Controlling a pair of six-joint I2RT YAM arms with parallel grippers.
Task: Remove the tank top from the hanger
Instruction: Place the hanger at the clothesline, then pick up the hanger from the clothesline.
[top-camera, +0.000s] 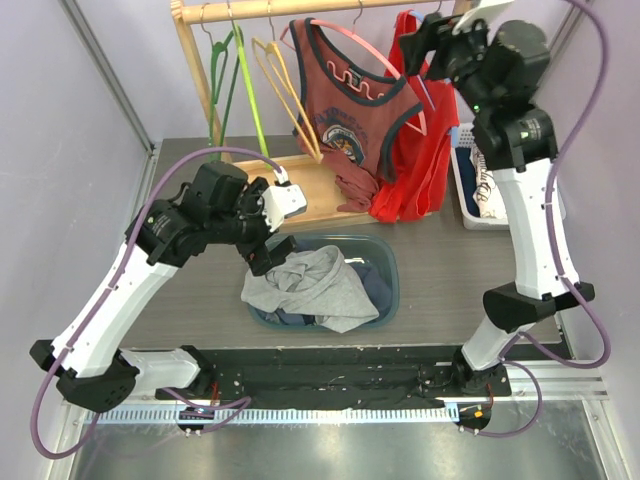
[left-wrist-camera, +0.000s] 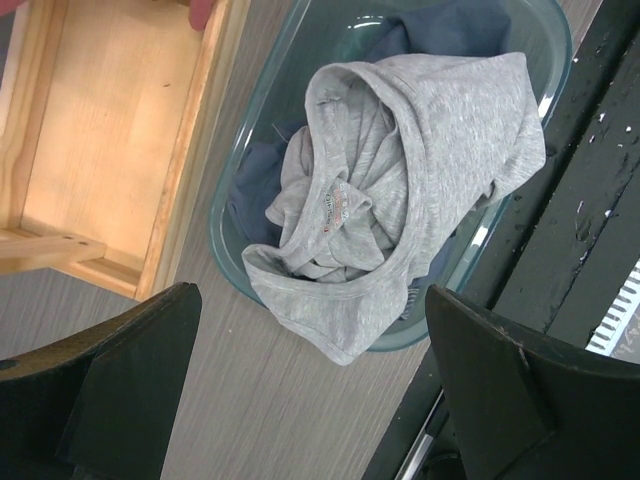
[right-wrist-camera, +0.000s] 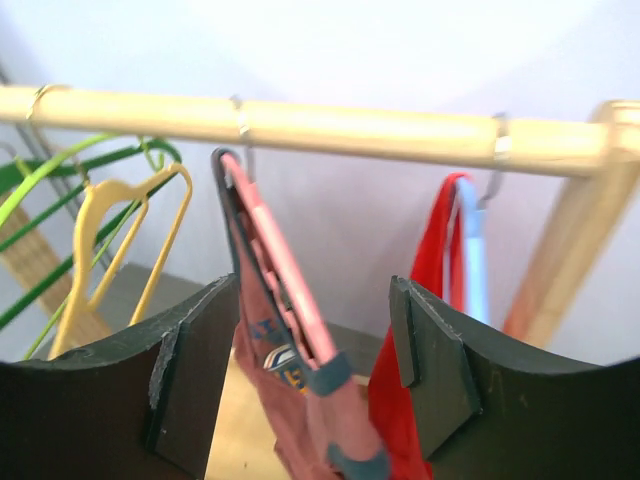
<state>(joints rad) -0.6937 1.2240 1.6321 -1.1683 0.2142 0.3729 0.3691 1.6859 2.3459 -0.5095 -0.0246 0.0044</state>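
Note:
A rust-red tank top (top-camera: 345, 120) with navy trim hangs from a pink hanger (top-camera: 350, 45) on the wooden rail (top-camera: 300, 10). My right gripper (top-camera: 412, 50) is up at the hanger's right shoulder. In the right wrist view this gripper (right-wrist-camera: 312, 300) is open. The pink hanger (right-wrist-camera: 280, 270) and the tank top's strap (right-wrist-camera: 310, 420) are still in front of its fingers, without either pad pressing on them. My left gripper (top-camera: 265, 255) is open and empty over the basin's far left side. Below my left gripper (left-wrist-camera: 312, 310), the left wrist view shows the basin's clothes.
A teal basin (top-camera: 385, 255) holds a grey garment (top-camera: 315, 285) over dark blue cloth. A red garment (top-camera: 420, 150) on a blue hanger (right-wrist-camera: 470, 250) hangs right of the tank top. Empty green (top-camera: 225, 70) and yellow hangers (top-camera: 280, 80) hang left. A white basket (top-camera: 470, 190) stands at right.

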